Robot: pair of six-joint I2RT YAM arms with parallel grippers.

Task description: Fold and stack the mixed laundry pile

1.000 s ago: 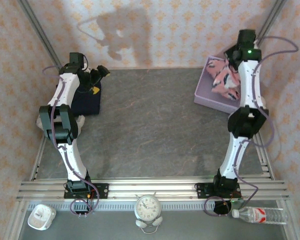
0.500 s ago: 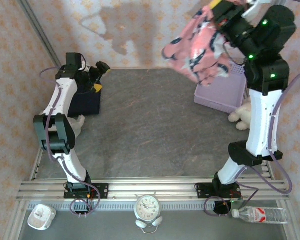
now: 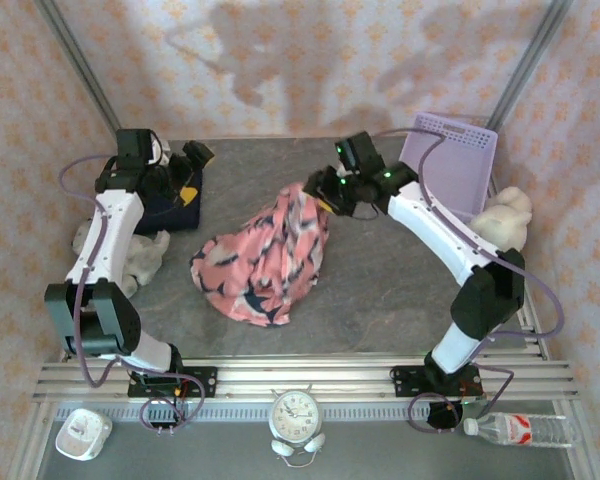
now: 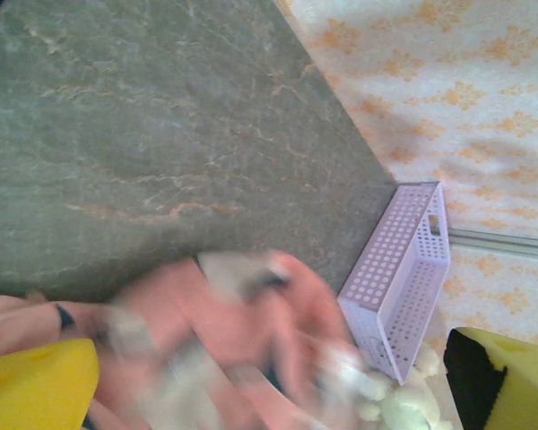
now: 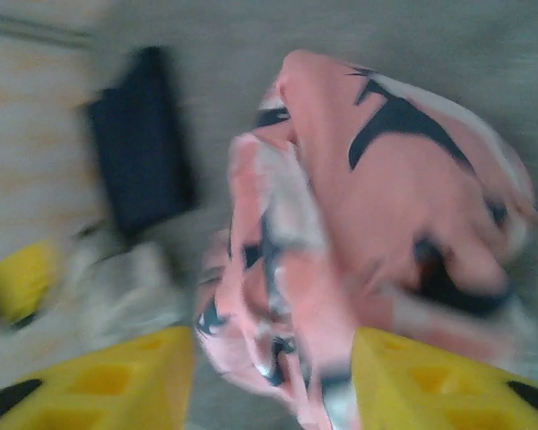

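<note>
Starting at the right gripper (image 3: pixel 320 195): its yellow fingers (image 5: pixel 117 381) are seen parted with pink cloth bunched between them, and whether any is pinched cannot be told through the blur. The left gripper (image 3: pixel 193 158) is held wide open and empty by the navy garment (image 3: pixel 170 208) at the far left. The pink printed garment (image 3: pixel 265 258) is heaped in the middle of the table (image 3: pixel 400 290). Before any fold, it should be spread flat, with opposite edges taken by both grippers and drawn apart.
</note>
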